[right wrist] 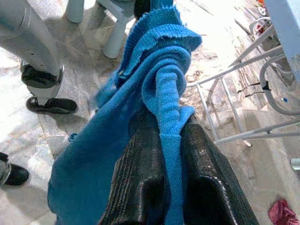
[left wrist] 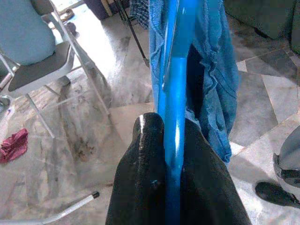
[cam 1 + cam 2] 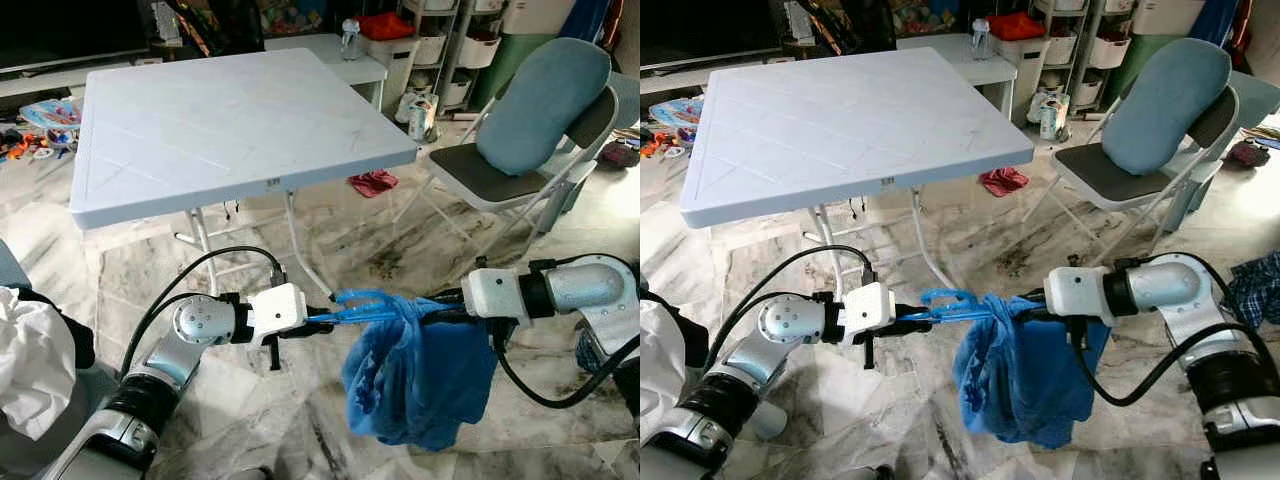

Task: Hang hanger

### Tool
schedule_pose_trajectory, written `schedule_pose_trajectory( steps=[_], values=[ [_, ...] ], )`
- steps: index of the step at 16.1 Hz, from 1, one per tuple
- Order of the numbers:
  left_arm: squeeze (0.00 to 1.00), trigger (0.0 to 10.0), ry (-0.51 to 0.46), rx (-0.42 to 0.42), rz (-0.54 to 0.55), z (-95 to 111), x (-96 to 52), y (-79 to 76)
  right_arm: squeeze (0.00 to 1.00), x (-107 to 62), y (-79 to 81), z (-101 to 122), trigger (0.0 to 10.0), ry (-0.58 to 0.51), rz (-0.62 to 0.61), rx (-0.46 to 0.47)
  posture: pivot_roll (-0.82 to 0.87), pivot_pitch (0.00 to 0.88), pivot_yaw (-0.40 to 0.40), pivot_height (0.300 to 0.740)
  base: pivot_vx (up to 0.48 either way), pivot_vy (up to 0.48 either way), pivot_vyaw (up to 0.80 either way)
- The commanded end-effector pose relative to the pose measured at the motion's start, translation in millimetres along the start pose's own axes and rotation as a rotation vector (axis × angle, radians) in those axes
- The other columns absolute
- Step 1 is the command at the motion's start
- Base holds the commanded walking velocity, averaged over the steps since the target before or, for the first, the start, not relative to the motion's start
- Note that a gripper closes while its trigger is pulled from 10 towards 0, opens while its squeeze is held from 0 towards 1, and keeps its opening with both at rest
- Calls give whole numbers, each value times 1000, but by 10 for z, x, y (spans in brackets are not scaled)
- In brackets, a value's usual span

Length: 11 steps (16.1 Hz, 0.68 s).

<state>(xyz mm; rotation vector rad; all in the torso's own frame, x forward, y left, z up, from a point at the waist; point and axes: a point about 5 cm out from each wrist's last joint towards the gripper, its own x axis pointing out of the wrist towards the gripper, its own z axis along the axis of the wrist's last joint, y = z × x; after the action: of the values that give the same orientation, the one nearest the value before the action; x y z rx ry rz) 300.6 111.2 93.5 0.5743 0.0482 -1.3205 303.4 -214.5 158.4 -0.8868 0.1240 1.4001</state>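
A blue plastic hanger (image 3: pixel 362 304) is held level in mid-air between my two arms, in front of the folding table. My left gripper (image 3: pixel 318 318) is shut on one end of it; in the left wrist view the hanger's bar (image 2: pixel 174 117) runs between the black fingers (image 2: pixel 140 187). A blue knitted garment (image 3: pixel 420 375) is bunched on the hanger and hangs down below it. My right gripper (image 3: pixel 445 303) is shut on the gathered cloth (image 1: pixel 169 112) at the hanger's other end, its fingers (image 1: pixel 140 164) pressing on either side.
A white folding table (image 3: pixel 230 130) stands just ahead, its metal legs (image 3: pixel 300 250) near the hanger. A folding chair with a blue cushion (image 3: pixel 540 110) is at the right. A red cloth (image 3: pixel 373 182) lies on the marble floor. White laundry (image 3: pixel 30 360) sits at my left.
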Motion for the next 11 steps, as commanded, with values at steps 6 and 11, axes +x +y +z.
schedule_pose_trajectory(
  steps=[6, 11],
  values=[
    [0, 0, -4, 11, 19, 24, 23, 59, 0, 33, -160, 92, 10000, -38, -104, -46, -118, 0, -31, 740, 0, 0, 0],
    [0, 0, -41, -80, 100, -28, -1, 63, 1000, 128, -352, 87, 10000, -24, -229, 12, -117, 0, -31, 740, 0, 0, 0]
  ],
)
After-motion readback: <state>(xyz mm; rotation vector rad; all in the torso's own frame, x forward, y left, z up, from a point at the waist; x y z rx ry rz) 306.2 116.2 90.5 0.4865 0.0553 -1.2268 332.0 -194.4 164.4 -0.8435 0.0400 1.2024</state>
